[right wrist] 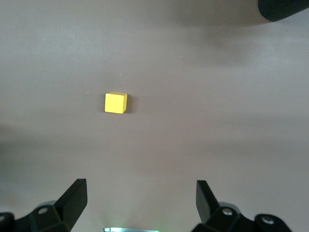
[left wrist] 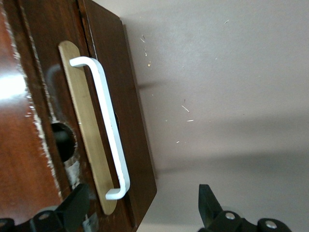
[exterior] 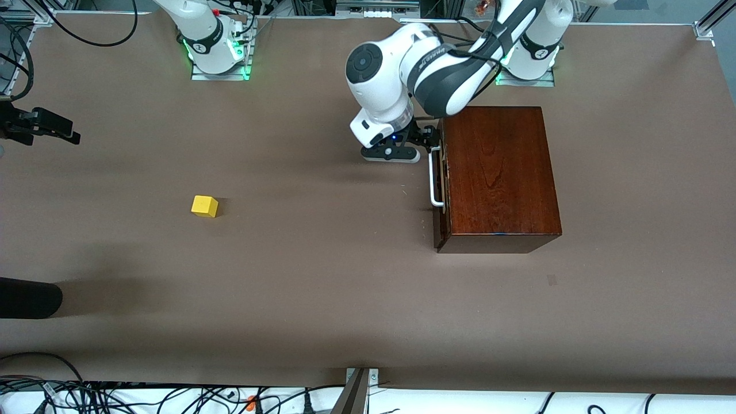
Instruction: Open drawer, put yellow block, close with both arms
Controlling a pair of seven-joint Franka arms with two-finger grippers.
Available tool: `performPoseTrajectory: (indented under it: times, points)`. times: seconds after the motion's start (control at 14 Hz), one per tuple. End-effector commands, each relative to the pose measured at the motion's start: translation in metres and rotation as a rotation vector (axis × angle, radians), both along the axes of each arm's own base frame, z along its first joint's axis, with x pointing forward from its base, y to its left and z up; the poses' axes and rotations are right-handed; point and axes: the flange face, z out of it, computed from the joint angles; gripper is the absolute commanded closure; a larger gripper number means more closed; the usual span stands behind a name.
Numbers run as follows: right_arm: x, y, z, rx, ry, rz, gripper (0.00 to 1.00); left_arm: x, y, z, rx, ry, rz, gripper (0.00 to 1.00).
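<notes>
On the brown table (exterior: 322, 276), left hand (left wrist: 140, 212) gapes wide at the drawer's handle (left wrist: 108, 130).

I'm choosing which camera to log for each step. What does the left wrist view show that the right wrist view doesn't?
Only the left wrist view shows the drawer with its white handle, and the open left hand straddling the handle's end. Only the right wrist view shows the yellow block, with the open right hand above the bare table, away from the block. Both show the brown table and open black fingers holding nothing.
</notes>
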Motion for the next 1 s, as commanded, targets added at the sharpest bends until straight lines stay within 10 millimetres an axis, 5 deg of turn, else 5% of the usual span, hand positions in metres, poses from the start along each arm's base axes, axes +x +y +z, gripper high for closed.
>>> performPoseTrajectory:
  times: [0.0,0.36,0.93]
  points:
    - [-0.001,-0.001,0.003,0.003,0.005,-0.007,0.00,0.004,0.008,-0.015,0.019,-0.025,-0.005,0.00]
    - [-0.001,-0.001,0.003,0.003,0.005,-0.007,0.00,0.014,0.013,-0.056,0.051,-0.013,-0.021,0.00]
    - [-0.002,-0.001,0.002,0.003,0.008,-0.007,0.00,0.025,0.017,-0.084,0.059,-0.028,-0.006,0.00]
